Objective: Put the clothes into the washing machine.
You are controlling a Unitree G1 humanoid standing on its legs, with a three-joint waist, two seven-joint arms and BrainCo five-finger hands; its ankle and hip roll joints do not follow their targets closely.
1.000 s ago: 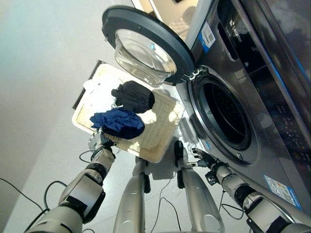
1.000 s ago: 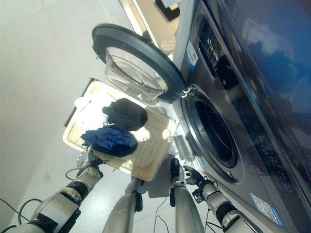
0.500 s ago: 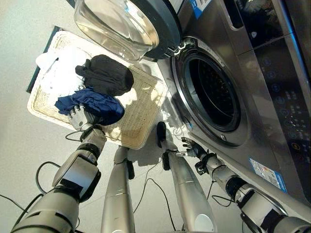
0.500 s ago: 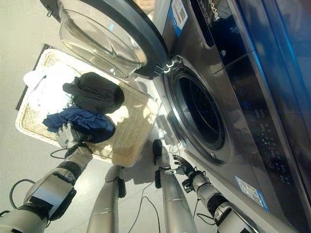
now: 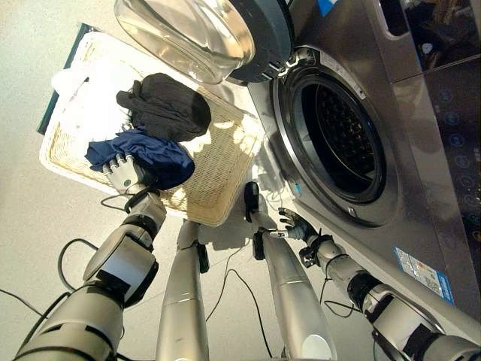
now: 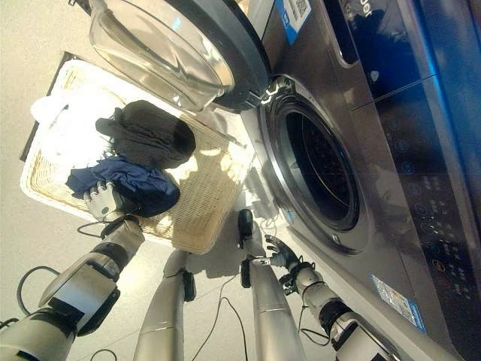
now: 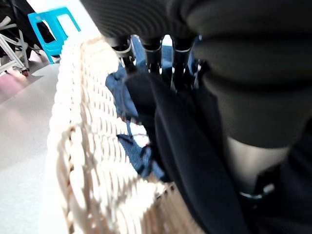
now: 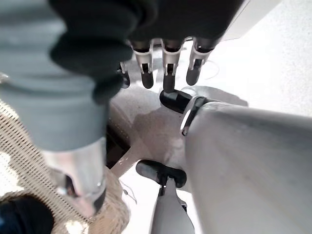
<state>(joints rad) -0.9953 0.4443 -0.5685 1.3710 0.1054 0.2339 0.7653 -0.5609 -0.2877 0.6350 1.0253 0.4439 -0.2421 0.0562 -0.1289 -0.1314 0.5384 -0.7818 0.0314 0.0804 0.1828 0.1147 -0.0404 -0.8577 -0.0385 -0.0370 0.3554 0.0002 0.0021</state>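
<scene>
Woven wicker forms the laundry basket (image 5: 214, 169) that is set on a raised support just beside the washing machine (image 5: 421, 150); inside it three garments are seen: a white garment (image 5: 86, 105) at the far end, a black garment (image 5: 169, 107) in the middle, and a dark blue garment (image 5: 139, 154) nearest to the robot; the left robot hand (image 5: 124, 171) is placed on the near edge of the blue garment, and in the left wrist view its fingers (image 7: 153, 56) are seen pressed into the dark cloth; whether the cloth is really gripped cannot be told, because the fingertips are sunk in the folds; the right robot hand (image 5: 294, 224) hangs low near the front of the machine, below the drum opening (image 5: 342, 139), with relaxed, spread fingers, and nothing is held by it; the round door (image 5: 218, 34) is swung fully open above the basket, so the way into the drum is free; the step in hand is judged to be the picking of the first garment, and no clothes are seen in the drum yet; for the next move a firm closing of the fingers around the blue cloth is called for, then a lift over the basket rim and a carry to the right, into the opening; care is needed that no loose end is caught on the wicker.
</scene>
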